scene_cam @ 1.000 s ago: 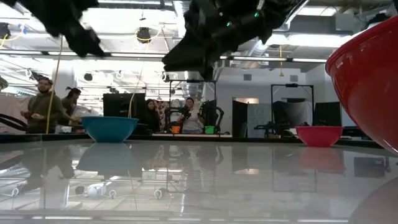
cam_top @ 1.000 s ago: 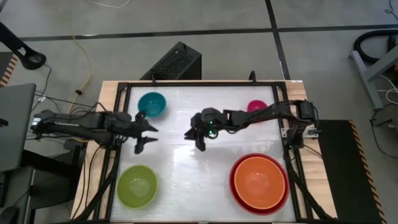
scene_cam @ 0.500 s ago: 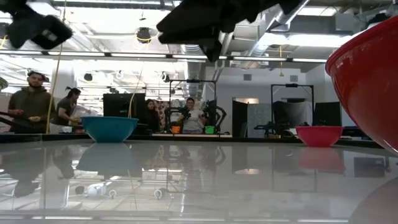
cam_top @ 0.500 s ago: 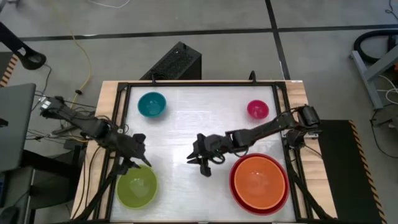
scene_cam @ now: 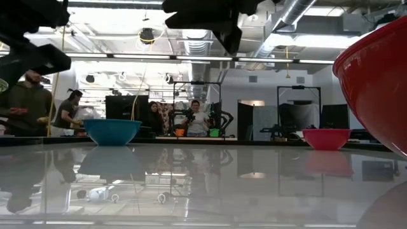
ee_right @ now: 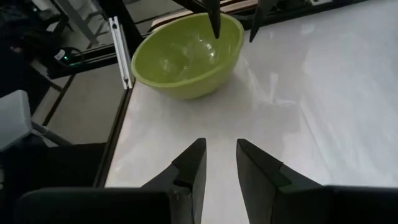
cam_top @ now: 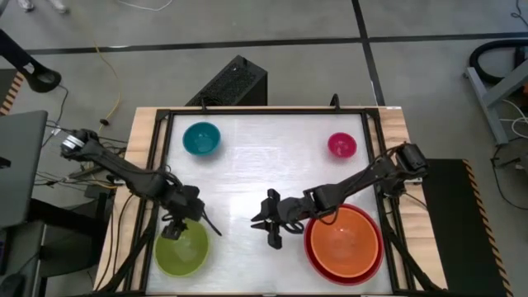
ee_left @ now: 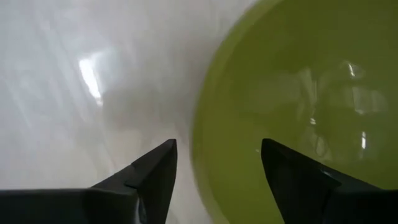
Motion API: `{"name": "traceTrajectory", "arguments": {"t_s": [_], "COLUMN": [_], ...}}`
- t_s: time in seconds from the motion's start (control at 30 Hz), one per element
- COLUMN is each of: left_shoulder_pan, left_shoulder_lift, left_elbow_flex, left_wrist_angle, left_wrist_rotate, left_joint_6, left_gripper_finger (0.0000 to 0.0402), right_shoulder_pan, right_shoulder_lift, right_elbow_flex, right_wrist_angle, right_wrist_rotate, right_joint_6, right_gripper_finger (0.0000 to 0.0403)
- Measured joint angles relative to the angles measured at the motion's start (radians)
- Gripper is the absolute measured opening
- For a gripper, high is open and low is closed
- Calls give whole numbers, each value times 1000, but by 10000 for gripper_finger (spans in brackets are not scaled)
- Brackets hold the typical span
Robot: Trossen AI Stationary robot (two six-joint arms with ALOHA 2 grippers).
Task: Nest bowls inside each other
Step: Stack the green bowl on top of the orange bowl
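Observation:
The lime green bowl (cam_top: 181,250) stands on its base at the near left of the table. My left gripper (ee_left: 217,165) hovers open just over its far rim (ee_left: 200,124), pointing steeply down. One finger is over the table outside the bowl and the other over the inside; neither touches it. My right gripper (cam_top: 264,231) stands open and holds nothing, left of the orange bowl (cam_top: 343,239), which sits inside the red bowl (cam_top: 312,247) at the near right. The teal bowl (cam_top: 200,138) and the pink bowl (cam_top: 341,145) stand apart at the far side.
A black frame (cam_top: 264,111) runs around the white tabletop. Bare table lies between the green bowl and the red one. In the low view the red bowl's wall (scene_cam: 375,76) fills the right side, and people stand in the room behind the table.
My left gripper has swung from the table's middle left toward the near edge, come down and tipped steeply downward over the green bowl's far rim. My right gripper has gone from the table's centre toward the near edge, ending beside the red bowl. No bowl has moved.

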Motion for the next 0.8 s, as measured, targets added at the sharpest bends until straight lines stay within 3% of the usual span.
{"name": "traceTrajectory", "arguments": {"t_s": [0.3,0.47,0.6,0.8], "left_shoulder_pan": [0,0,0,0], "left_shoulder_lift": [123,195,224,232], "left_elbow_flex": [-3,-3,-4,-4], "left_wrist_angle": [-3,-3,-4,-14], "left_wrist_rotate": [-1,-3,-10,21], "left_joint_6": [31,61,91,99], "left_gripper_finger": [233,225,176,36], "right_shoulder_pan": [43,64,84,101], "right_shoulder_lift": [0,0,0,0], "right_elbow_flex": [0,0,0,0], "right_wrist_angle": [-1,1,3,3], "right_wrist_rotate": [129,132,155,179], "right_joint_6": [64,112,120,146], "right_gripper_finger": [111,111,111,111]}}
